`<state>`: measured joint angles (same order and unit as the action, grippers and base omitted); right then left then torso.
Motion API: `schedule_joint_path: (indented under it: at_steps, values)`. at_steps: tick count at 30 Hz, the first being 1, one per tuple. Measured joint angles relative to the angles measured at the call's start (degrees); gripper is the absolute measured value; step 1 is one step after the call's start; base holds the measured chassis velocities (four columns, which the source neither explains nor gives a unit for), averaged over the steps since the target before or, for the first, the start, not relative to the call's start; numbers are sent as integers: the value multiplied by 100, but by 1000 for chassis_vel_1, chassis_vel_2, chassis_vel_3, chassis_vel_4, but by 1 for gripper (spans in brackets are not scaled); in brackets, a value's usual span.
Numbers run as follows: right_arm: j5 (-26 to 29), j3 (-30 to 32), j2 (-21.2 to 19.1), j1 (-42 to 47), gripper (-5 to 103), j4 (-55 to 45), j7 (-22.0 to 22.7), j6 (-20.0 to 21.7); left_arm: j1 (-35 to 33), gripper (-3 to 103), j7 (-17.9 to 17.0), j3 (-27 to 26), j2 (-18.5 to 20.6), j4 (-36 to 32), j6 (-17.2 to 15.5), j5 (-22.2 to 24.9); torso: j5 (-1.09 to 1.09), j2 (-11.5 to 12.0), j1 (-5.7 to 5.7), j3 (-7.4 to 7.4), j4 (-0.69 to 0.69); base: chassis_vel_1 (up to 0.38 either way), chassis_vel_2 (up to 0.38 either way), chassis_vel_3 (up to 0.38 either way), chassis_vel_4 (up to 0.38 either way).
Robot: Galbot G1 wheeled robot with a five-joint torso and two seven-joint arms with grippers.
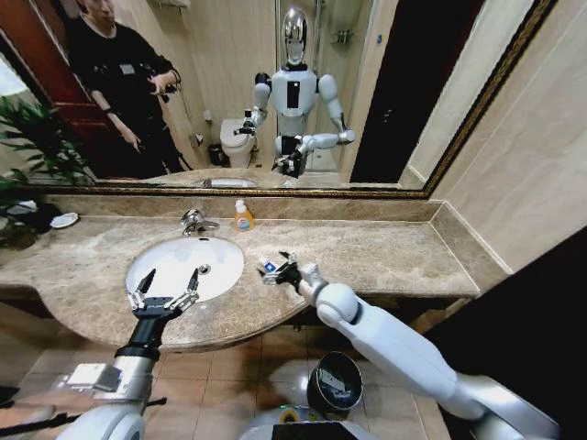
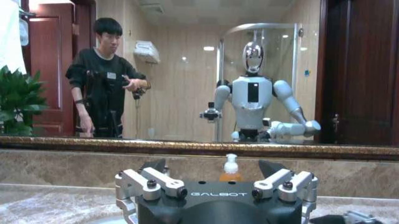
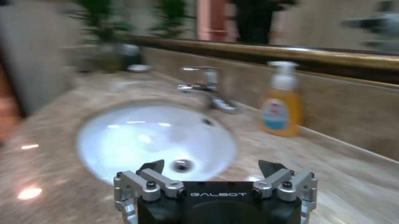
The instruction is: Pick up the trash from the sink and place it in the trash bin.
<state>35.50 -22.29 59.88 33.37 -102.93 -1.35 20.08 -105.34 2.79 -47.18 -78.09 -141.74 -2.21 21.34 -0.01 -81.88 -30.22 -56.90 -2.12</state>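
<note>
The right gripper [image 1: 280,270], over the beige-brown marble counter [image 1: 394,252] just beside the white oval sink [image 1: 183,266], was wide open beside a small white-and-blue packet [image 1: 270,267], not yet holding it. The next move would call for lowering to the packet and closing on it. The left gripper [image 1: 165,291] hovered spread wide above the basin, which looked bare of trash.

Gold-framed mirror [image 1: 220,92] above marble counter [image 1: 385,257], beige wall tiles (potted plant [image 1: 27,156] leftward)
</note>
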Motion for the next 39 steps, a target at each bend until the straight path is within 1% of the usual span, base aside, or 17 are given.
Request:
schedule_joint_path:
  at_steps: [1, 2, 4, 7, 9, 10, 11, 12, 13, 19, 28, 29, 32, 34, 37, 38, 39]
  values:
    - [0, 0, 0, 0, 98, 0, 0, 0, 0, 100, 0, 0, 0, 0, 0, 0, 0, 0, 0, 0, 0, 0, 0, 0, 0]
    - [-25, -90, -34, -227, 100, 319, -756, -367, 0, 100, 1, 0, 0, 0, 0, 0, -1, 0, 0, 0, 1, 0, 0, 0, 0]
    - [-26, -168, -37, -454, 100, 582, -1391, -633, 0, 100, 1, 0, 0, 0, 0, 0, 0, 0, -1, 0, 1, 0, 0, 0, 0]
    - [-19, -268, 2, -618, 100, 667, -1603, -650, 0, 100, 1, 0, 0, 0, 0, 0, -1, 0, -1, 0, 1, 0, 0, 0, 0]
    - [-19, -346, 46, -661, 100, 668, -1526, -559, 0, 100, 1, 0, 0, 0, 0, 0, -1, 0, -1, 0, 1, 0, 0, 0, 0]
    - [-5, -453, 113, -689, 100, 653, -1223, -374, 0, 100, 1, 0, 0, 0, 0, 0, 0, 0, -1, 0, 1, 0, 0, 0, 0]
    - [76, -618, 248, -717, 100, 645, -483, 2, 0, 100, 1, 0, 0, 0, 0, 0, -1, 0, 0, 0, 1, 0, 0, 0, 0]
    - [128, -661, 314, -730, 100, 672, -203, 137, 0, 100, 1, 0, 0, 0, 0, 0, 0, 0, 0, 0, 1, 0, 0, 0, 0]
    - [128, -661, 314, -730, 100, 672, -203, 137, 0, 100, 1, 0, 0, 0, 0, 0, 0, 0, 0, 0, 1, 0, 0, 0, 0]
    - [185, -540, 533, -823, 100, 1040, 478, 293, 0, 100, 1, 0, 0, 0, 0, 0, -1, 0, 0, 0, 1, 0, 0, 0, 0]
    - [230, -470, 473, -886, 100, 1123, 598, 484, 0, 100, 1, 0, 0, 0, 0, 0, 0, 0, 0, 0, 1, 0, 0, 0, 0]
    - [269, -471, 473, -877, 103, 1127, 599, 542, 0, 100, 1, 0, 0, 0, 0, 0, 1, 0, 0, 0, 1, 0, 0, 0, 0]
    - [297, -481, 491, -927, 93, 1256, 604, 601, 0, 100, 1, 0, 0, 0, 0, 0, 0, 0, 0, 0, 1, 0, 0, 0, 0]
    - [296, -487, 489, -954, 93, 1297, 602, 604, 0, 100, 1, 0, 0, 0, 0, 0, 1, 0, 0, 0, 1, 0, 0, 0, 0]
    - [264, -504, 466, -1014, 77, 1389, 556, 609, 0, 100, 1, 0, 0, 0, 0, 0, 0, 0, 0, 0, 1, 0, 0, 0, 0]
    - [264, -504, 466, -1014, 77, 1389, 556, 609, 0, 100, 1, 0, 0, 0, 0, 0, 0, 0, 0, 0, 1, 0, 0, 0, 0]
    - [248, -514, 455, -1023, 71, 1404, 543, 609, 0, 100, 1, 0, 0, 0, 0, 0, 1, 0, 0, 0, 1, 0, 0, 0, 0]
